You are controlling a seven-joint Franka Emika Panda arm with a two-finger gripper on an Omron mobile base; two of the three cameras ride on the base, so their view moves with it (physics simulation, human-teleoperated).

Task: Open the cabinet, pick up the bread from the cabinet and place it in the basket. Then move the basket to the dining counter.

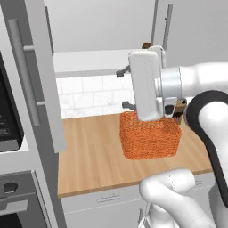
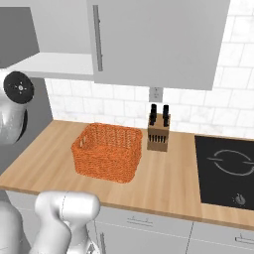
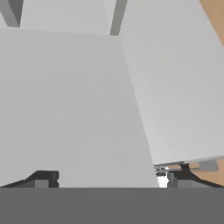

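The two-finger gripper [image 1: 126,88], jaws spread and empty, is hovering by the light grey wall cabinet [image 2: 158,39], whose left door is standing open. The orange woven rectangular basket [image 2: 106,151] is sitting at the gripper's 5 o'clock on the shorter wood counter [image 2: 173,183]; the bread I cannot make out, so next it likely needs reaching onto the shelf.

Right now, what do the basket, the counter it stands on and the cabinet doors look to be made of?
The basket looks like woven wicker or rattan, orange and matt: its walls show a tight, bumpy weave. The counter looks like light wood with a smooth, satin finish: faint plank lines and grain run along it. The cabinet door looks like painted or laminated board, flat matt light grey without grain; its bar handle could be brushed metal.
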